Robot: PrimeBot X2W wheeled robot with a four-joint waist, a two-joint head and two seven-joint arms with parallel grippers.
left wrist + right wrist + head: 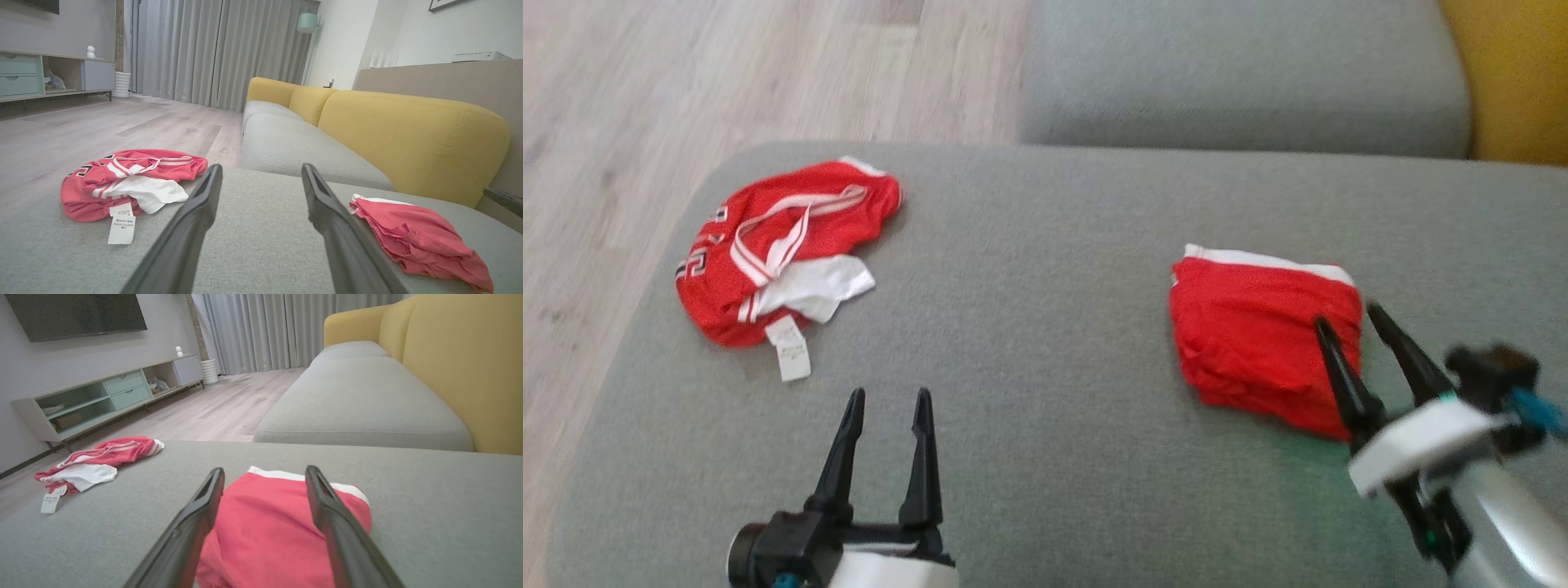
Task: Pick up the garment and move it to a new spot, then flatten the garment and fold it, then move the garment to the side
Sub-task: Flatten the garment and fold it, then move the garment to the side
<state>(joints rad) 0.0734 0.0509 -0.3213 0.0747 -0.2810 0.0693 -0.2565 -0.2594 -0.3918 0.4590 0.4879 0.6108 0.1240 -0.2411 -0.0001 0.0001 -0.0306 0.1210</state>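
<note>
garment [1258,327] | folded, beneath right claw [1346,316] | jaws spread, not gripping

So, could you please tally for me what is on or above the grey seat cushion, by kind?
Folded red garment: 1
Crumpled red-and-white jersey: 1
Open grippers, the left gripper and the right gripper: 2
Total: 4

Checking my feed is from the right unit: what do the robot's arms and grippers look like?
Left gripper: two long, black, tapered fingers on a black base, with a white cuff and a small blue part below. Right gripper: the same black fingers, a white collar with a green edge, a black block with a blue cable, and a silvery forearm.
</note>
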